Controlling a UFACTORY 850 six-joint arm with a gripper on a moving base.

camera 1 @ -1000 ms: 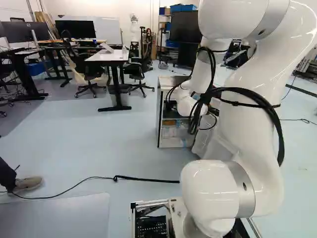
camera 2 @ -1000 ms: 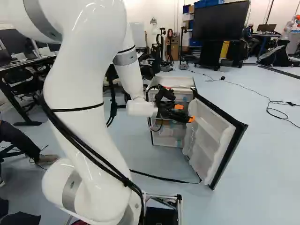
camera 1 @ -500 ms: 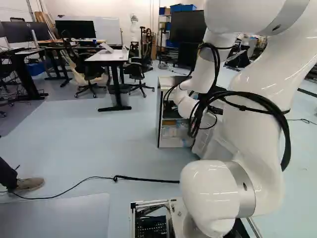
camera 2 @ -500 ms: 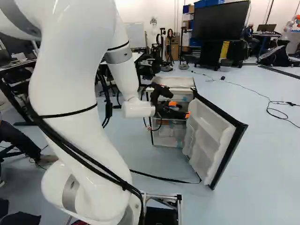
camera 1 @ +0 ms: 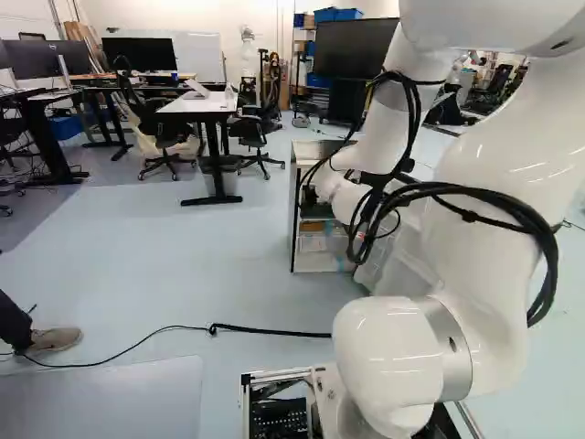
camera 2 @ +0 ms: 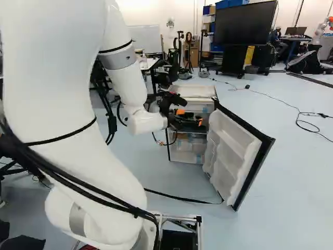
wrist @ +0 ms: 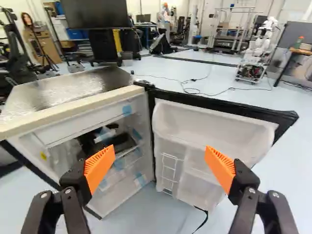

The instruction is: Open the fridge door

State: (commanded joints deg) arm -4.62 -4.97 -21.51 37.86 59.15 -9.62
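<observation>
In the right base view my gripper [camera 2: 188, 121] is in front of the fridge's open compartment, left of the door [camera 2: 234, 151], which stands wide open. The wrist view shows the gripper [wrist: 160, 168] open, its two orange-padded fingers apart with nothing held. Ahead of it are the small fridge [wrist: 92, 126] with shelves inside and, hinged at the fridge's edge, the door [wrist: 209, 141] with white inner racks and a black frame. In the left base view the fridge [camera 1: 320, 238] is partly hidden by the arm, which also hides the gripper.
A black cable [camera 1: 265, 329] runs over the floor toward the door. A desk [camera 1: 206, 105] and chairs stand beyond, left of the fridge. Behind it is a large screen [camera 2: 244, 36]. Another robot [wrist: 256, 53] stands far off. A person's shoe [camera 1: 55, 339] is at the left base view's left.
The arm has swung, and the gripper has moved left in the right base view, away from the door's inner side. The door and fridge have kept their places, and the base has not moved.
</observation>
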